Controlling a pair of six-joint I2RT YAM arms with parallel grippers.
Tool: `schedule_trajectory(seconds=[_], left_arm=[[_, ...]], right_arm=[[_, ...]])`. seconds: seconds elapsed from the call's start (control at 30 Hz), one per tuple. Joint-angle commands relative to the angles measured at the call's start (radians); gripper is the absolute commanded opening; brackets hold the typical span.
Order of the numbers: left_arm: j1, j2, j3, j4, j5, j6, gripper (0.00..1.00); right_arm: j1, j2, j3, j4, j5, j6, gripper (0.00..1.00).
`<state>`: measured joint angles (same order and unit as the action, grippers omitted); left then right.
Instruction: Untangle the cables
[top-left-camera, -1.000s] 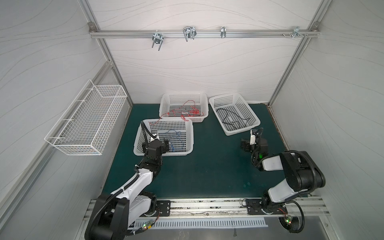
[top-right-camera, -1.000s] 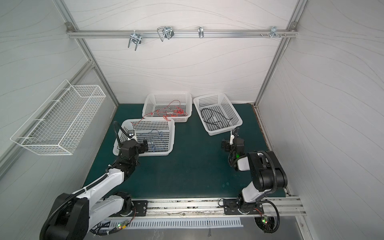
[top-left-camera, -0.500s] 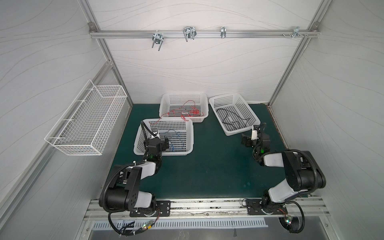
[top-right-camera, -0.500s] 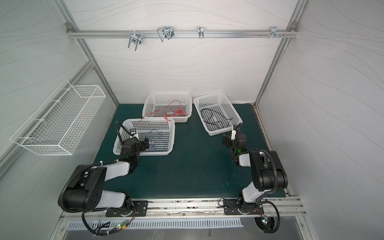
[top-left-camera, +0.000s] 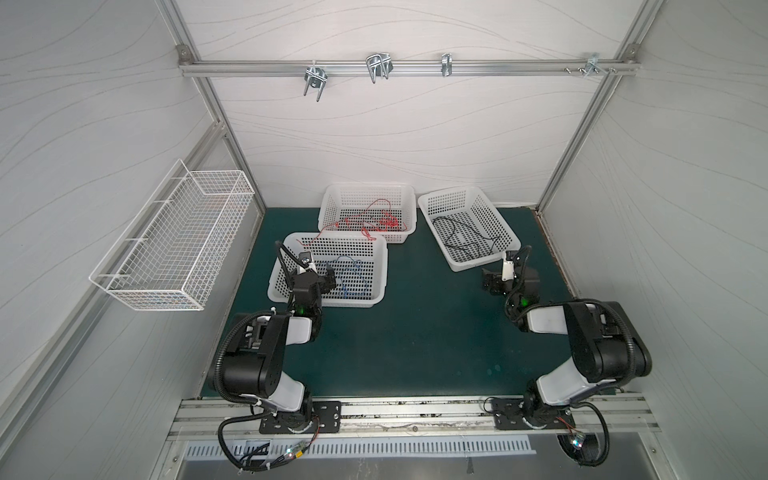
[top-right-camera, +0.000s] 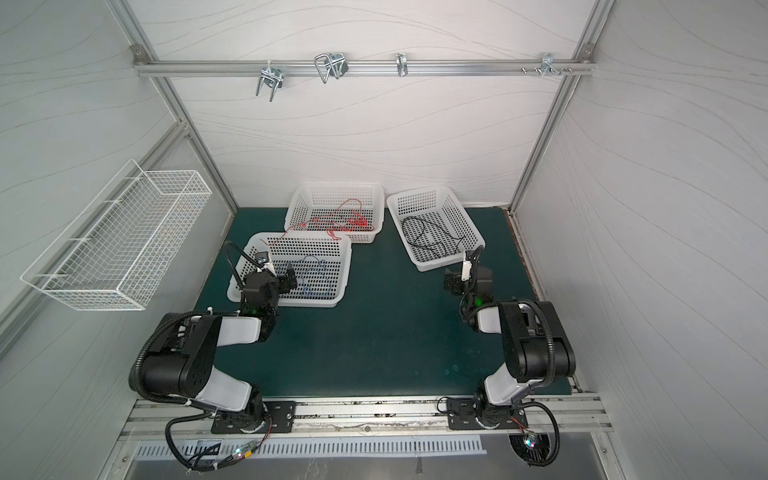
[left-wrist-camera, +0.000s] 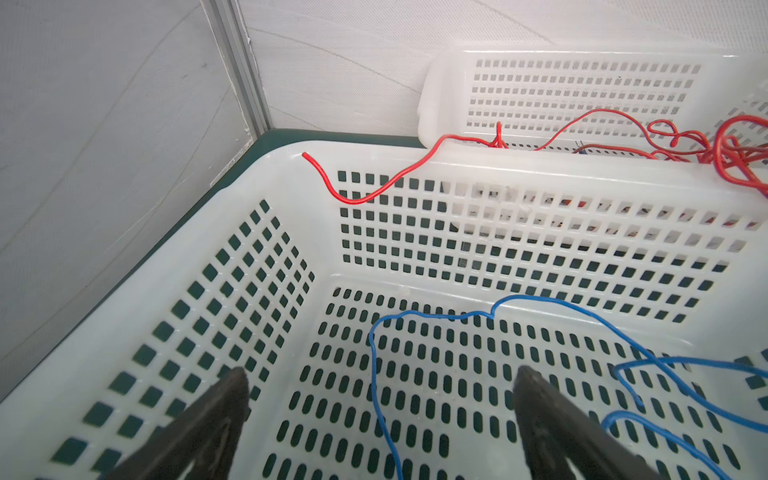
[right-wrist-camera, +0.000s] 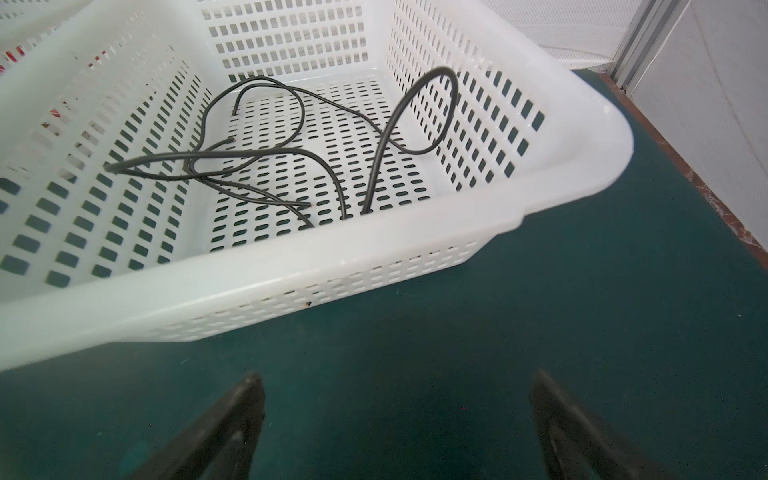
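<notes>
Left gripper (left-wrist-camera: 380, 376): spread, empty, above the blue cable (left-wrist-camera: 432, 315) in the front basket (left-wrist-camera: 374, 156).
Right gripper (right-wrist-camera: 397, 378): spread, empty, over the mat (right-wrist-camera: 582, 291).
Black cable (right-wrist-camera: 384, 137): alone in the right basket (right-wrist-camera: 291, 257), apparently sorted.
Red cables (left-wrist-camera: 353, 202): bunched in the rear basket (left-wrist-camera: 440, 83); one end trails into the front basket.

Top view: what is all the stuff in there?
plastic baskets: three, white, on the mat.
red cables: several, red, tangled in back basket, one end trailing into front-left basket.
blue cable: at least one, blue, front-left basket.
black cables: a few, black, right basket.
wire basket: one, white, left wall.
hooks: several, silver, back rail.
mat: one, dark green, underneath.
left claw: one, black, open, over front-left basket.
right claw: one, black, open, over mat.
</notes>
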<state>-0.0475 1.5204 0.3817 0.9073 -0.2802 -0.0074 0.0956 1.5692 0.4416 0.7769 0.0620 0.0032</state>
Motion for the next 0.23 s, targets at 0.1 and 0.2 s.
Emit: schedule_trajectory(seconds=[0.1, 0.2], left_arm=[[0.018, 0.040, 0.027, -0.028, -0.031, -0.031, 1.00], [0.018, 0.040, 0.027, -0.028, -0.030, -0.031, 1.00]], right_arm=[[-0.020, 0.007, 0.017, -0.009, -0.135, -0.032, 0.99], [-0.016, 0.004, 0.014, -0.008, -0.062, -0.010, 0.99]])
